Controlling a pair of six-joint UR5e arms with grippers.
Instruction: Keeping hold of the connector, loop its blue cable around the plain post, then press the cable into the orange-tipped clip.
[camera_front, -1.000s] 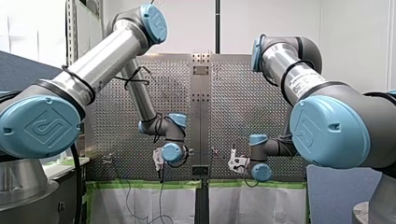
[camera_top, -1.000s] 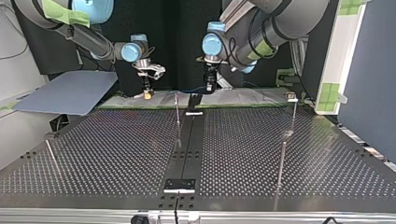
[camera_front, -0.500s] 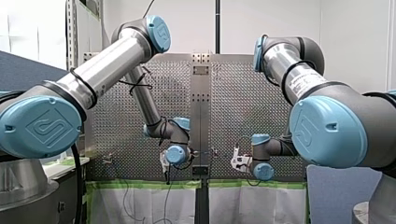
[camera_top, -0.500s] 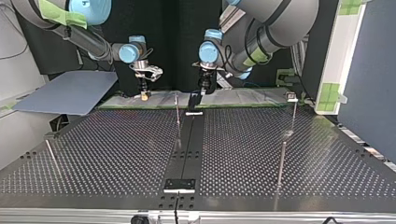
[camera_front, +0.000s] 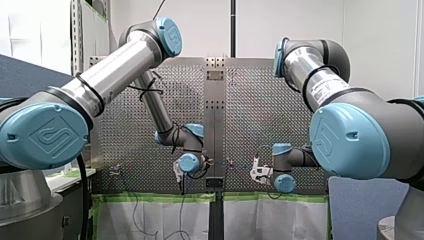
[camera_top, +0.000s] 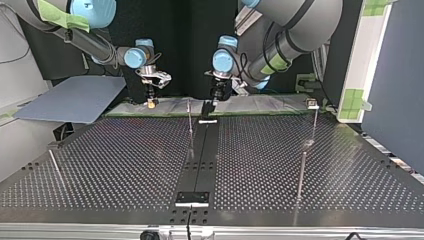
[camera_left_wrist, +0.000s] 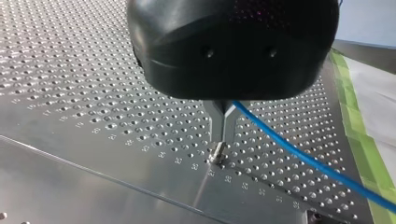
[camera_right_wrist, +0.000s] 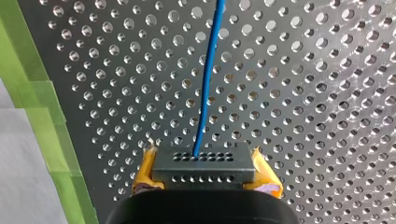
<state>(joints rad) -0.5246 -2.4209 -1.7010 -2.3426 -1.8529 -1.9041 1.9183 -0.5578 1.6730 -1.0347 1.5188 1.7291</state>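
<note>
In the right wrist view my right gripper (camera_right_wrist: 205, 161) is shut, its yellow pads (camera_right_wrist: 145, 169) clamping a dark connector (camera_right_wrist: 205, 170). The blue cable (camera_right_wrist: 208, 70) leaves the connector and runs straight ahead over the perforated plate. In the left wrist view my left gripper (camera_left_wrist: 222, 137) has its metal fingers shut on the blue cable (camera_left_wrist: 303, 156), which trails off to one side. Its tips hang just above a small metal stud (camera_left_wrist: 215, 153). In the top view my right gripper (camera_top: 150, 99) and my left gripper (camera_top: 215, 96) flank a thin plain post (camera_top: 190, 120) at the table's far edge.
The perforated table (camera_top: 125, 165) carries a thin rod (camera_top: 302, 170) at the top view's right and another (camera_top: 55, 167) at its left. A small clip (camera_top: 312, 104) tops a post at the far right. Green tape (camera_right_wrist: 42, 121) borders the plate.
Both grippers have shifted toward the top view's left along the table's far edge. My left gripper now stands closer to the thin post. Both grips are unchanged.
</note>
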